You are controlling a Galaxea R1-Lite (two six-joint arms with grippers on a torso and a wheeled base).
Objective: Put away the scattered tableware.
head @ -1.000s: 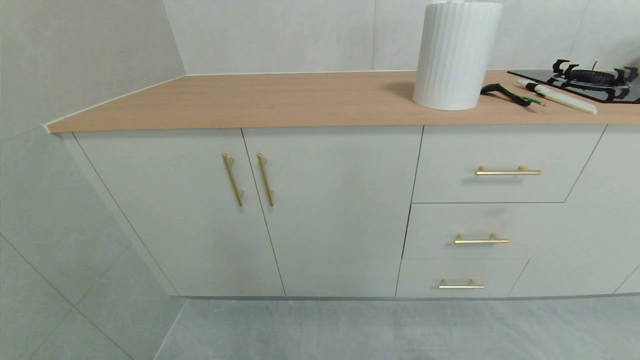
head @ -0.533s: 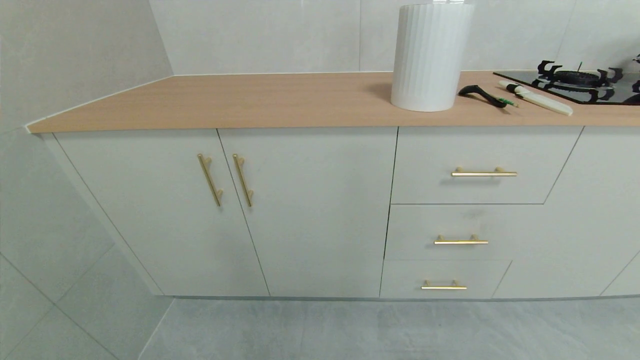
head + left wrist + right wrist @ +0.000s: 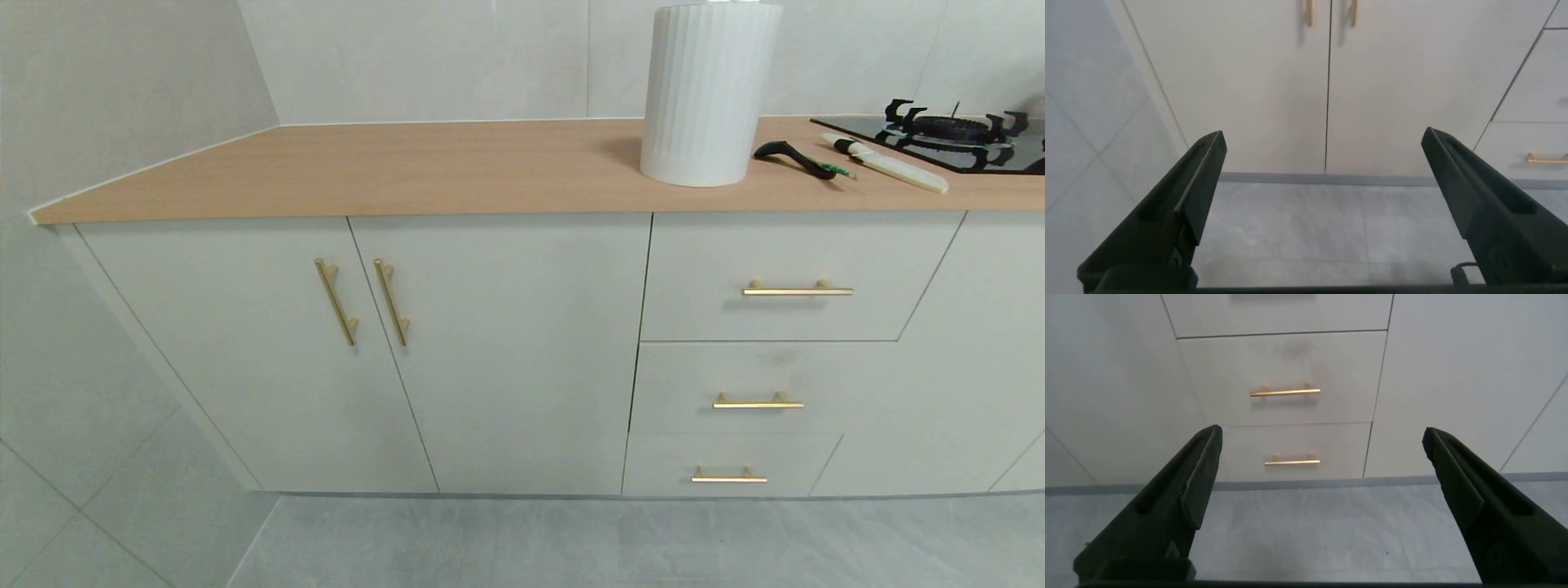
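Left gripper (image 3: 1323,137), right gripper (image 3: 1323,433) spread wide; white canister (image 3: 706,90) beside black utensil (image 3: 796,157), cream knife (image 3: 886,162).

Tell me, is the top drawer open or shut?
Shut. The top drawer sits flush with the door beside it, and no gap shows.

The counter (image 3: 408,171) has a wood-grain top with a smooth matt finish. The tall white canister (image 3: 706,94) is ribbed lengthwise and softly matt; ceramic or plastic, I cannot tell. The black utensil (image 3: 800,157) looks like dull plastic, the cream knife (image 3: 886,162) smooth and satin. The hob (image 3: 1012,151) is glossy black glass under matt black grates (image 3: 951,124). The cupboard doors (image 3: 506,351) are smooth, matt and pale, their bar handles (image 3: 798,291) brass-toned metal. The floor (image 3: 571,543) and wall (image 3: 424,57) are matt grey tile. The left claw (image 3: 1323,140) and right claw (image 3: 1323,434) look like matt black plastic.
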